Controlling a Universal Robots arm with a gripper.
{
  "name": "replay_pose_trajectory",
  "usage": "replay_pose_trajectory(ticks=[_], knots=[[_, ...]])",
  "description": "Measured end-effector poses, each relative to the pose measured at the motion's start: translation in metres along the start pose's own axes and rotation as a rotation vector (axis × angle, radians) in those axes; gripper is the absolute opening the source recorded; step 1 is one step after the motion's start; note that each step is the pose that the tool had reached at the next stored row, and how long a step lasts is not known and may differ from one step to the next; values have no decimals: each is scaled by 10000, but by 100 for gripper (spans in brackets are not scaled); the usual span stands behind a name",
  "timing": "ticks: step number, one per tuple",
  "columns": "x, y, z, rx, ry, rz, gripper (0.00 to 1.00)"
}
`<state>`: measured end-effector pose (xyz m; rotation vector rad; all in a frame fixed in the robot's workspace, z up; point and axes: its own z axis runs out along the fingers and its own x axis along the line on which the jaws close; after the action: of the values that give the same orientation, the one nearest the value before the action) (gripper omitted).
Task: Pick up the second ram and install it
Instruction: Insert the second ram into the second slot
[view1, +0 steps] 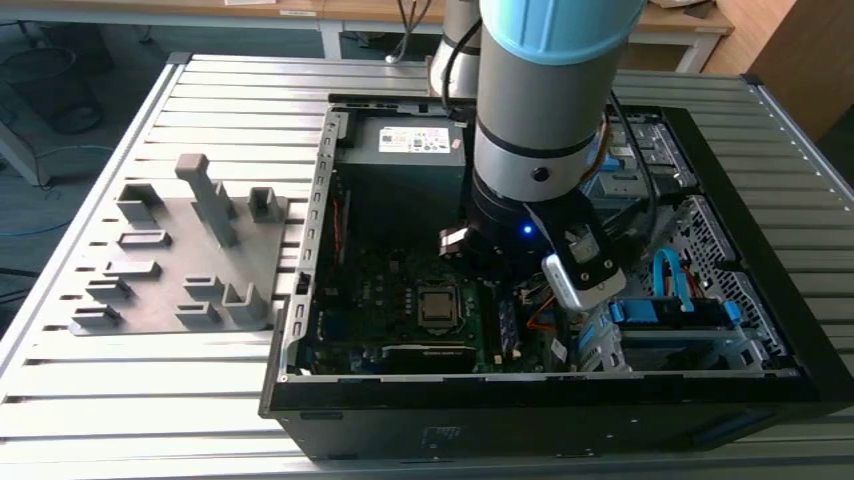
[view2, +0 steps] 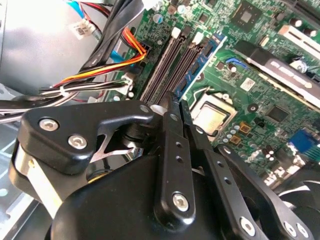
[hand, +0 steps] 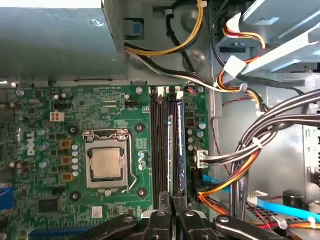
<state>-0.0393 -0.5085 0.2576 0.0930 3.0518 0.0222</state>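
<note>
The second ram (hand: 177, 150) is a thin dark board with a bluish edge. It stands on edge along the memory slots (hand: 160, 145), on the side away from the CPU socket (hand: 106, 164). In both wrist views my gripper (hand: 172, 200) (view2: 177, 102) has its two black fingers pressed close together on the near part of the stick. I cannot tell whether the board is fully seated. In the exterior view my gripper (view1: 511, 292) reaches down into the open computer case, beside the socket (view1: 437, 305). Two black slots next to the stick hold nothing.
Bundles of orange, yellow and black cables (hand: 250, 150) hang close beside the slots. The grey power supply (view1: 400, 160) fills the case's far end, and a blue cable (view1: 674, 285) runs over the drive bay. A grey plastic fixture (view1: 174, 260) with upright blocks lies on the slatted table at the exterior view's left.
</note>
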Motion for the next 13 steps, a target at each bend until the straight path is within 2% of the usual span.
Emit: replay_pose_trajectory(ticks=[5,13], knots=[[11,65,91,-5,-2,7,13],[17,79,144,9,-1,6,13]])
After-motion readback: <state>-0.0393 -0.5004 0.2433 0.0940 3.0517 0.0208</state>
